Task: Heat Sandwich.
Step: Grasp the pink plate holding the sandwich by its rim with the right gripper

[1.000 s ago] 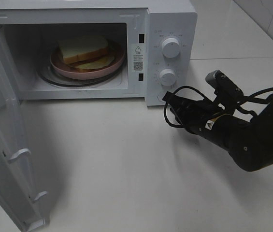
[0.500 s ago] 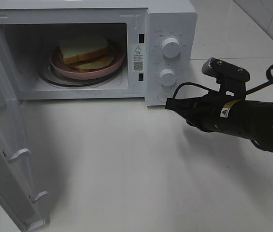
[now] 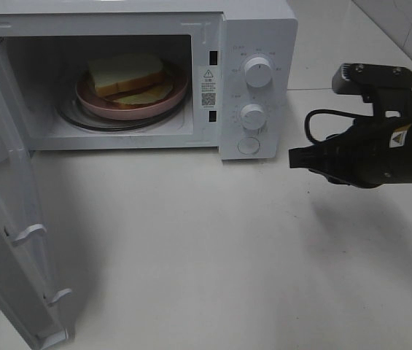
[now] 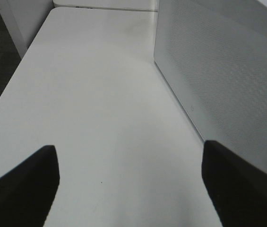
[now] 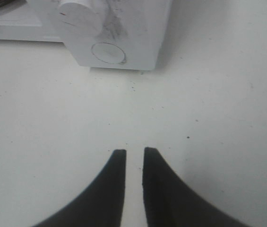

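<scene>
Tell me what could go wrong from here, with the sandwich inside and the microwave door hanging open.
1. The door is wide open. If the right claw turns a knob before it is closed, the food probably will not heat.
2. The sandwich has its top slice askew on the pink plate, so a hard door slam might shift it.
</scene>
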Tool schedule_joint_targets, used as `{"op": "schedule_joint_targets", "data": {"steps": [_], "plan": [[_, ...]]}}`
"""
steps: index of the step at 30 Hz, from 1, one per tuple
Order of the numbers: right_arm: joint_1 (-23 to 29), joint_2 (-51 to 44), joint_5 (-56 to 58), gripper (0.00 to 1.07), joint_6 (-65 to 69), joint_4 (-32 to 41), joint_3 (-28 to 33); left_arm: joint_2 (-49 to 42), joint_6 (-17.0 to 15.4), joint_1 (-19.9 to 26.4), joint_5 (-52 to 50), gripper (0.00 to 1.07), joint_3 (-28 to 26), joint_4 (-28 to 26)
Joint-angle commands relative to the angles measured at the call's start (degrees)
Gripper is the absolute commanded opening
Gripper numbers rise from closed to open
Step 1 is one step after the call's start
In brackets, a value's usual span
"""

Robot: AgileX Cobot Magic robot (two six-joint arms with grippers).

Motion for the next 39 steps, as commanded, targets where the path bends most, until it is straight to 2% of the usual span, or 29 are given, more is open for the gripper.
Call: {"op": "schedule_joint_targets", "data": {"steps": [1,3,8,9,11,12,17,26,39], "plan": [[-2.3,-3.8,6.0,0.39,-1.0,-0.9,-0.3,-0.3,-0.1,0.2,-1.0,0.78,0.1,-0.3],[-4.0,-6.3,12.6,0.54,-1.8,-1.5,-1.7,-0.3,-0.1,0.2,-1.0,0.78,0.1,-0.3],[-5.6,-7.6,21.5,0.64,-2.5,-3.6,-5.3,-0.3,-0.1,0.2,-1.0,0.78,0.1,-0.3],[-6.5,-7.7,28.4,0.69,-2.5,-5.0,-8.1,-0.3,-0.1,0.2,-1.0,0.78,0.1,-0.3],[-7.4,-7.7,34.0,0.71,-2.8,-6.5,-10.8,-0.3,-0.1,0.2,-1.0,0.78,0.1,-0.3],[-8.1,-7.7,38.7,0.71,-3.2,-7.6,-13.3,-0.3,-0.1,0.2,-1.0,0.78,0.1,-0.3],[-9.3,-7.7,47.5,0.71,-3.8,-9.7,-18.9,-0.3,-0.1,0.2,-1.0,0.78,0.1,-0.3],[-9.3,-7.7,57.7,0.71,-5.9,-9.6,-25.8,-0.3,-0.1,0.2,-1.0,0.78,0.1,-0.3],[-9.1,-7.7,67.3,0.71,-6.6,-9.6,-26.9,-0.3,-0.1,0.2,-1.0,0.78,0.1,-0.3]]}}
